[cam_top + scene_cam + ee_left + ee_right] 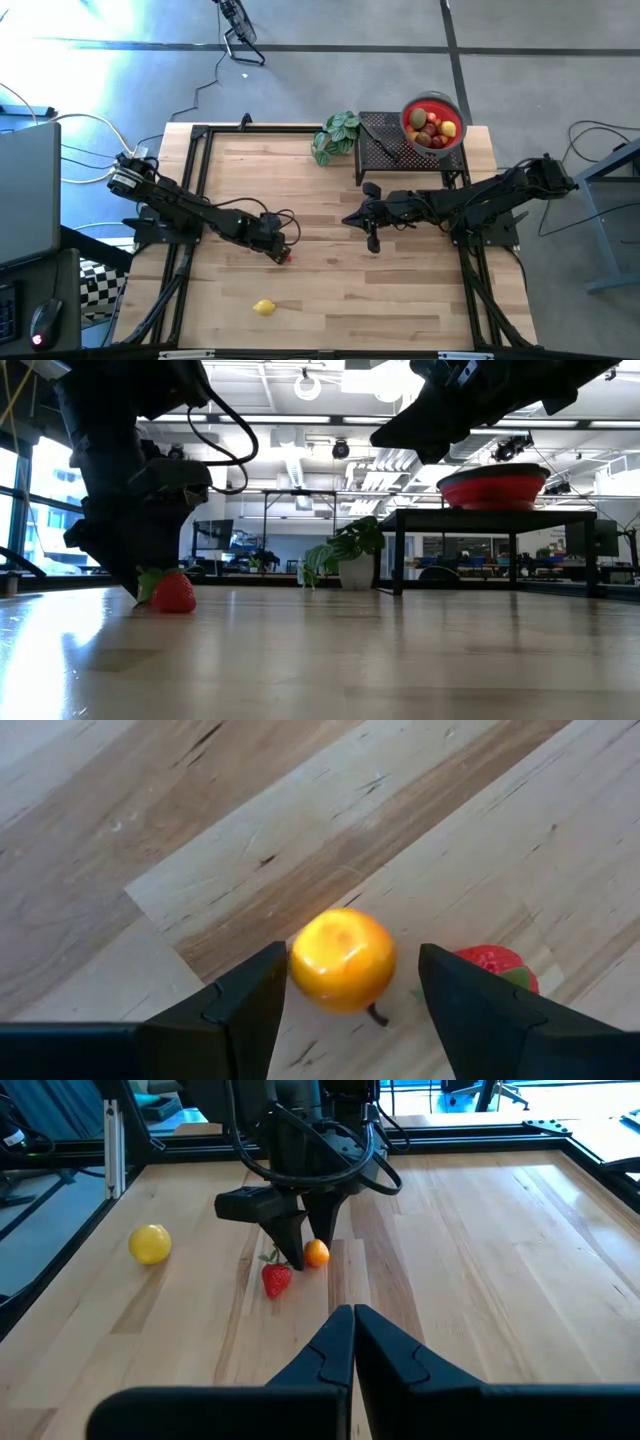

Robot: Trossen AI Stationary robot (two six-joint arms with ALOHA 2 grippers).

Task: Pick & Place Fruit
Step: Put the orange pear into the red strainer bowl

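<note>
A small orange fruit (343, 960) rests on the wooden table, and my left gripper (350, 975) stands open over it, pointing steeply down with one finger on either side. A red strawberry (495, 963) lies on the table just outside one finger; it also shows in the low view (173, 592). A yellow lemon (264, 307) lies alone near the table's near edge. My right gripper (352, 1320) is shut on nothing and hangs above the table's middle (350, 218), pointing at the left gripper (305, 1245). My left gripper comes at the orange from above, one finger on either side. One finger (262, 1000) is right up against the orange's side (296, 960); I cannot tell whether it touches. A clear gap shows between the orange and the other finger (455, 1000). The orange sits on the table.
A red bowl (407, 112) holding several fruits stands on a black mesh stand (385, 150) at the far right. A green leafy plant (335, 135) stands beside the stand. Black frame rails (195, 190) run along the table's left and right sides.
</note>
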